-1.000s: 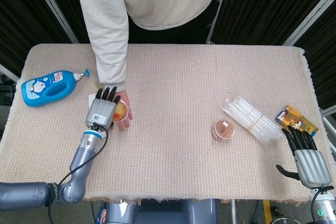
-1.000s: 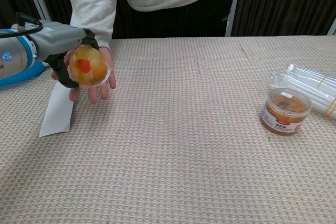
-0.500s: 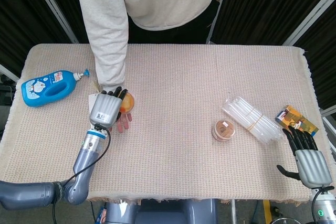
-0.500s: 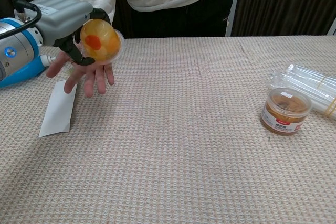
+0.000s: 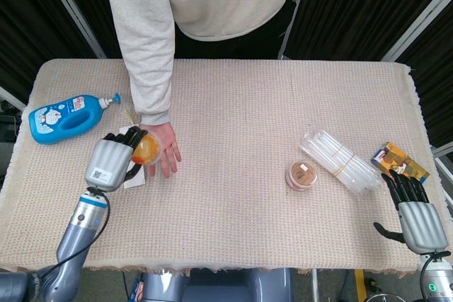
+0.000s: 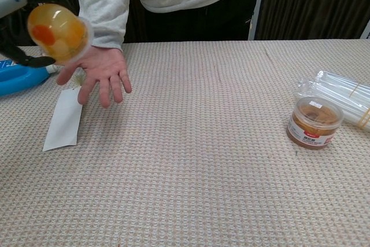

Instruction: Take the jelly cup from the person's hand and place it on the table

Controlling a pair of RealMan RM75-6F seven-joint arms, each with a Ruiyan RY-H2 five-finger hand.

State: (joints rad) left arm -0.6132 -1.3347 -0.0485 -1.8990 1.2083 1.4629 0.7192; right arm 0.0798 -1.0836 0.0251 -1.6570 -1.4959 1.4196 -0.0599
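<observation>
My left hand point(image 5: 113, 158) grips the jelly cup point(image 5: 145, 150), a clear dome with yellow and orange fruit inside. In the chest view the jelly cup point(image 6: 58, 32) is raised at the upper left, above and left of the person's open palm point(image 6: 102, 71), and only part of my left hand point(image 6: 17, 4) shows at the frame's corner. The person's hand point(image 5: 163, 145) is held open above the table, no longer under the cup. My right hand point(image 5: 413, 211) hovers at the table's near right corner, fingers spread, holding nothing.
A white paper slip point(image 6: 62, 120) lies under the raised cup. A blue detergent bottle point(image 5: 67, 117) sits at the far left. A round brown tub point(image 5: 302, 175), a pack of clear tubes point(image 5: 339, 160) and an orange packet point(image 5: 400, 163) lie on the right.
My left hand lifted the jelly cup off the person's palm and carried it up and to the left, toward me. The person's hand is now bare. My right hand stayed still.
</observation>
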